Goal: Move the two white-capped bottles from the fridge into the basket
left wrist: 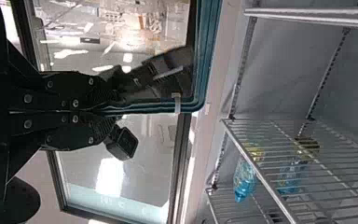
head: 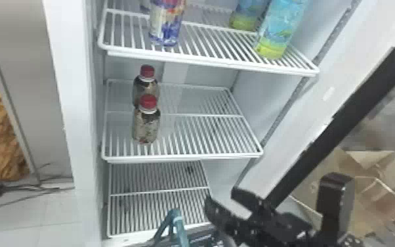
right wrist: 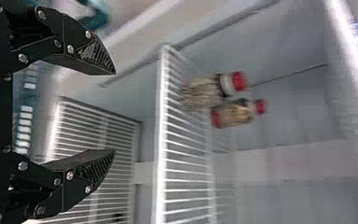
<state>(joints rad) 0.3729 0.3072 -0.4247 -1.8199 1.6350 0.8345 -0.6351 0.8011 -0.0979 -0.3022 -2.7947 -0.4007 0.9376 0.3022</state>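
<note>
Two blue-green bottles (head: 280,26) on upper shelf (head: 206,62), likely task's pair, caps unclear; red-capped bottles (head: 146,128) below it. Left gripper (left wrist: 113,111): jaws closed on basket handle (left wrist: 201,70), probably steadying it for loading. Right gripper (right wrist: 115,112): jaws spread, empty, below shelf, presumably for bottle's girth.

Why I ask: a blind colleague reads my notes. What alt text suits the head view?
Two red-capped bottles stand one behind the other on the middle wire shelf of an open fridge, blue bottles above. The right gripper, fingers open, is at lower right, near a teal handle.
</note>
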